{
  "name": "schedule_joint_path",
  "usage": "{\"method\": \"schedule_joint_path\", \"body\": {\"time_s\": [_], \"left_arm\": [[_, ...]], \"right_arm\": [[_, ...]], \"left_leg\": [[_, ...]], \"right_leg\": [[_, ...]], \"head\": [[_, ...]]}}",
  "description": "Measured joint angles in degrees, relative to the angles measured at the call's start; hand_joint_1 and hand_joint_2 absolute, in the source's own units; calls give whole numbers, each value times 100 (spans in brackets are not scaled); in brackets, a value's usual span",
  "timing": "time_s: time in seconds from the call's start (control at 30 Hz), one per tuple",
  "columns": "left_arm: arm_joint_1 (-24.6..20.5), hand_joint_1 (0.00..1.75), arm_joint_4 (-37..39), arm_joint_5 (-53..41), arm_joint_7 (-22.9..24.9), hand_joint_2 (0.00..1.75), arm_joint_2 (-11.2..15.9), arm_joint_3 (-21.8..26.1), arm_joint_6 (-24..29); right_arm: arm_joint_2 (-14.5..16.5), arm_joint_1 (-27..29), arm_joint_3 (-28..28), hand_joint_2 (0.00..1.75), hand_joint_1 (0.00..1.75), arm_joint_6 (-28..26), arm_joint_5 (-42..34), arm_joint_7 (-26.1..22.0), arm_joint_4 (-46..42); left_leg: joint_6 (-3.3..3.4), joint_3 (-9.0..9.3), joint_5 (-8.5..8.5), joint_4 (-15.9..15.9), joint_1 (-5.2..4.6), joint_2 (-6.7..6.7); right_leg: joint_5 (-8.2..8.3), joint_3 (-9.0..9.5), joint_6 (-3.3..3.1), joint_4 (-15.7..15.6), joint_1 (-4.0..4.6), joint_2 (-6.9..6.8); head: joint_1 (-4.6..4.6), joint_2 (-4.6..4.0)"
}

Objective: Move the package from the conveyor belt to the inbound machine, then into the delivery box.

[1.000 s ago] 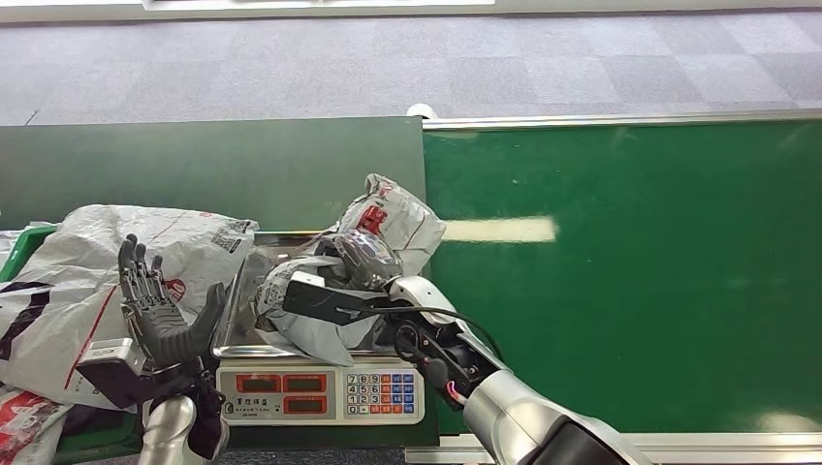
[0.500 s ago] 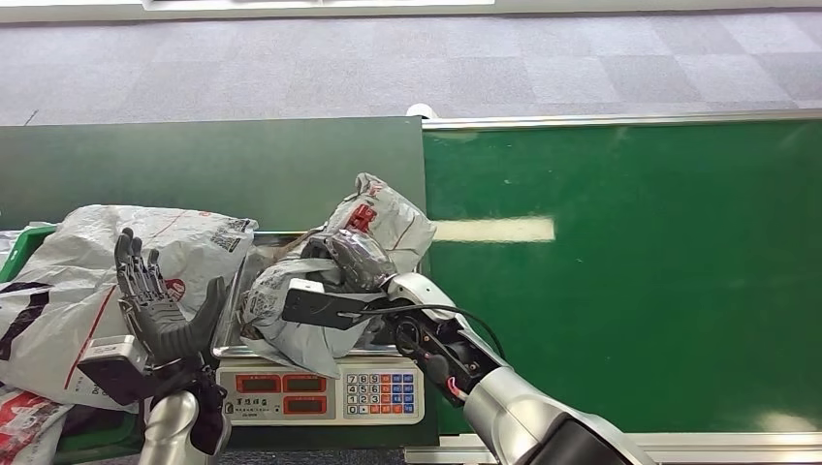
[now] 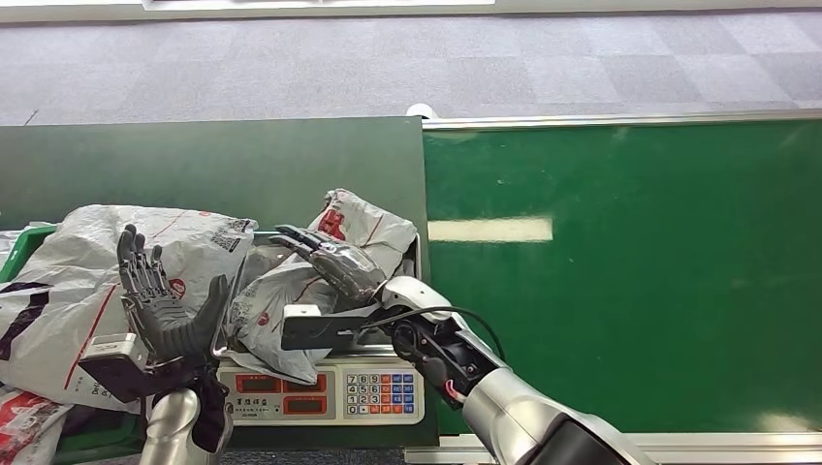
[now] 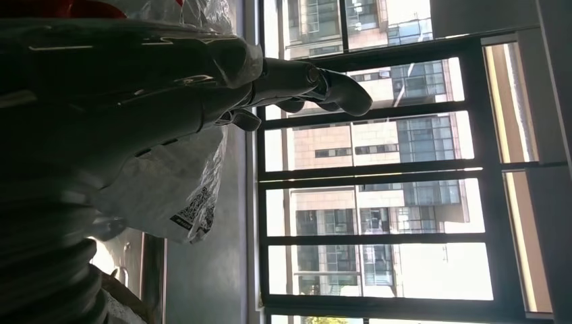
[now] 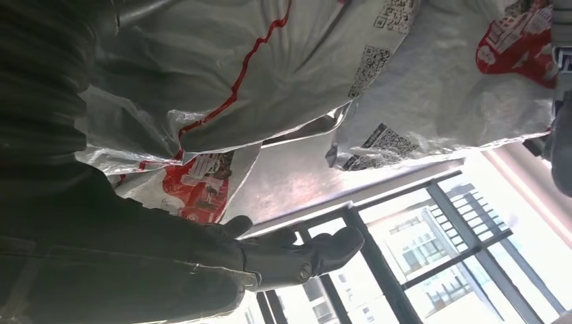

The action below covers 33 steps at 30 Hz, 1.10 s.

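Setting: grey carpet floor beyond a green conveyor belt [image 3: 620, 281] and a darker green table [image 3: 213, 170].
Package [image 3: 291, 291]: grey plastic mailer, crumpled, red print and code labels; lies on the steel pan of the scale [image 3: 320, 392], the inbound machine, not yet in the box.
Long axis: runs slantwise across the pan, from near the left hand up toward the belt.
Right hand [image 3: 334, 260]: fingers stretched out and apart, lying flat over the package top; no grip visible.
Left hand [image 3: 160, 300]: upright, palm toward the package, fingers spread, holding nothing, just beside the pan's edge.
Key relation: package sits between the hands, directly under the right fingers; the right is nearer.
Box [image 3: 24, 247]: green rim at far left, heaped with similar mailers [image 3: 87, 281].
Handling, judged: slick, soft film, likely to slip.
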Motion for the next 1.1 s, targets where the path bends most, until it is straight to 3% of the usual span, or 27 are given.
{"method": "schedule_joint_path", "body": {"time_s": [0.47,0.73,0.87,1.1], "left_arm": [[3,0,-101,50,0,175,8,96,-71],[63,0,-175,51,0,175,22,197,-60],[180,0,-290,62,0,175,15,268,-106],[350,0,-451,44,0,175,-1,342,-108]], "right_arm": [[-1,-106,-38,175,0,114,-640,-462,-281],[-76,1,-635,175,0,533,-1800,-757,-1163],[-199,260,-931,175,0,995,-2486,-776,-1851],[-350,687,-1395,175,0,1217,-3129,-780,-2557]], "left_leg": [[0,0,0,0,0,0],[0,0,0,0,0,0],[0,0,0,0,0,1],[0,0,0,0,0,1]], "right_leg": [[0,1,0,0,0,0],[0,0,0,0,0,0],[0,-2,0,0,0,0],[0,-1,0,0,0,0]], "head": [[-1,0],[0,0],[1,0],[0,0]]}}
